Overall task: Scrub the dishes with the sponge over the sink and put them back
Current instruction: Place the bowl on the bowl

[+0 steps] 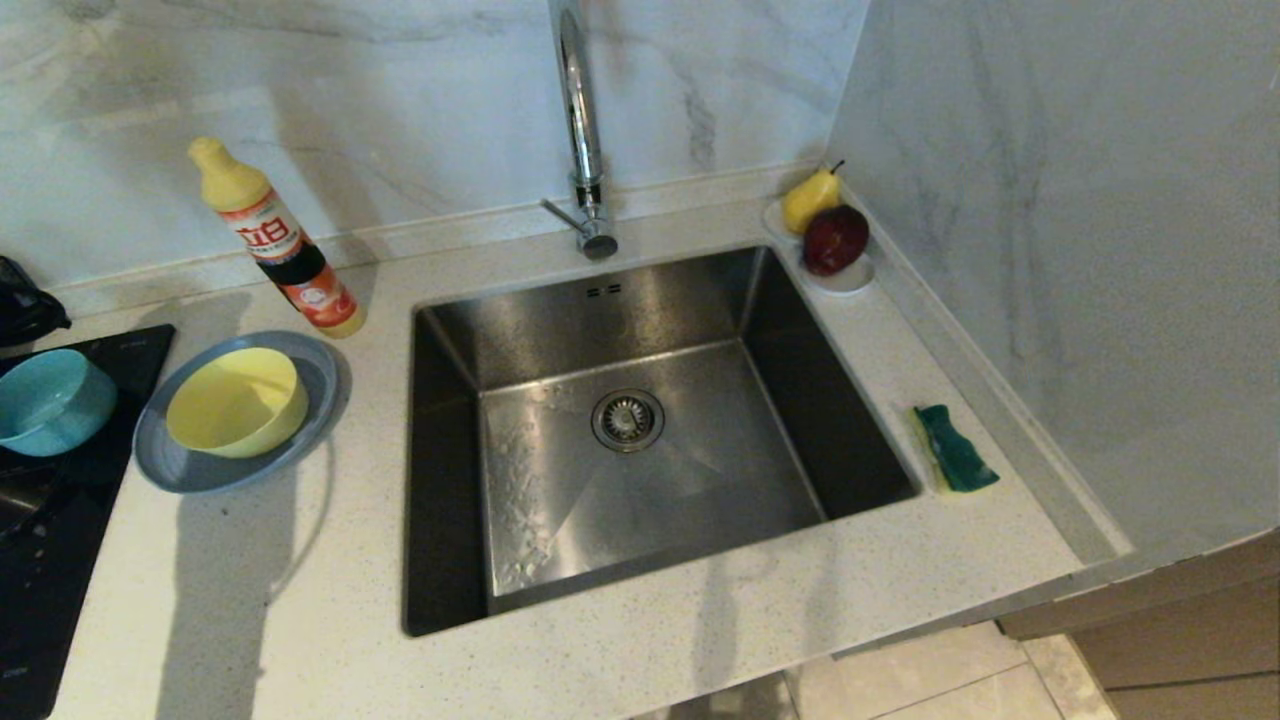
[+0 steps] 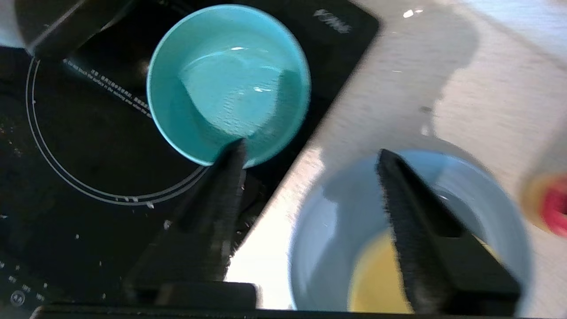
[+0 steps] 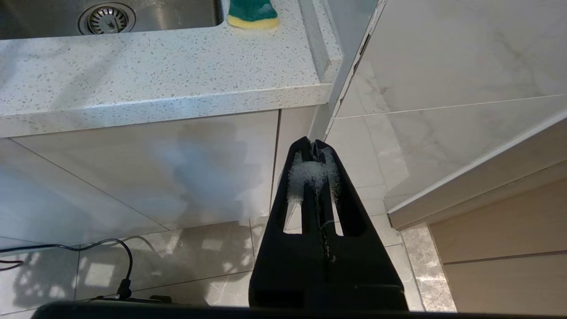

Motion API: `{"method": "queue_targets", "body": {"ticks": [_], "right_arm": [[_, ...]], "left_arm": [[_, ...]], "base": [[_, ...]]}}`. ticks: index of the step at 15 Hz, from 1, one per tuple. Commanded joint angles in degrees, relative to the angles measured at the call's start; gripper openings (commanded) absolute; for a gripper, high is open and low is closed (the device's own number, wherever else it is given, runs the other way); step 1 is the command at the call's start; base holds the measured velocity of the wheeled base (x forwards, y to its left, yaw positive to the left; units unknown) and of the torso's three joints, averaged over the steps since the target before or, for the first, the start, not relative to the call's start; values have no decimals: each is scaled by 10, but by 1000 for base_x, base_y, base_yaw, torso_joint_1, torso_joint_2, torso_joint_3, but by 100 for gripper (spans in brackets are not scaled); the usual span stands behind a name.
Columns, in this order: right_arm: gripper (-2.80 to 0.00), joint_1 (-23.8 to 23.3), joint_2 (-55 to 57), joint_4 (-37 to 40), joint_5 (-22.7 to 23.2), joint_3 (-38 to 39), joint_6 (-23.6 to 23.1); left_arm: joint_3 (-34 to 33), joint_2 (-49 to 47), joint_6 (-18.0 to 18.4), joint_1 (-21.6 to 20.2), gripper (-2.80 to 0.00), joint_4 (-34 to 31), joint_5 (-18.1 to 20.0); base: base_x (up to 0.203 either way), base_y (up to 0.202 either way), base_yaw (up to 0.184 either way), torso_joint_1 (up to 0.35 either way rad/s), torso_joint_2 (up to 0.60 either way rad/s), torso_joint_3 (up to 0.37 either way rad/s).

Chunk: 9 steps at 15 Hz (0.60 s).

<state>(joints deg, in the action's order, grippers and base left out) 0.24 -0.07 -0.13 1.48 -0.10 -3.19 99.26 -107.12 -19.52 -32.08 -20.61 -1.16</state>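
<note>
Dishes at desk's left edge: teal bowl (image 2: 228,84) on hob (image 2: 66,168), yellow bowl (image 1: 238,401) in plate (image 1: 180,462). Sponge (image 1: 955,449) at sink's (image 1: 455,330) right rim. My left hand (image 2: 310,155) hovers above, fingers apart, empty. Right hand (image 3: 313,153) closed, parked above desk height, off its front edge.

The head camera looks steeply down from above the counter (image 1: 700,640), taking in the whole sink (image 1: 640,430) and the wall behind. The left wrist camera hangs close over the hob (image 2: 88,177), facing down past its open fingers (image 2: 221,195); it shares the teal bowl (image 2: 228,84), plate (image 2: 336,221) and yellow bowl (image 2: 376,279) with the head view. The right wrist camera sits higher than the counter top, in front of it, looking along its closed fingers (image 3: 312,177) and catching the drain (image 3: 106,18) and sponge (image 3: 252,12) beyond the counter's edge.
</note>
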Motion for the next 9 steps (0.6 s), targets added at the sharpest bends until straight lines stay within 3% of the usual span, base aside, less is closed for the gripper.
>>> {"method": "queue_targets", "body": {"ticks": [1, 9], "right_arm": [[-280, 0, -1, 0, 0, 0, -1], [-280, 0, -1, 0, 0, 1, -1]], "left_arm": [[15, -50, -2, -14, 0, -1, 2], [79, -130, -29, -35, 0, -2, 60]], "base": [[0, 0, 0, 0, 0, 0], [0, 0, 0, 0, 0, 0]]}}
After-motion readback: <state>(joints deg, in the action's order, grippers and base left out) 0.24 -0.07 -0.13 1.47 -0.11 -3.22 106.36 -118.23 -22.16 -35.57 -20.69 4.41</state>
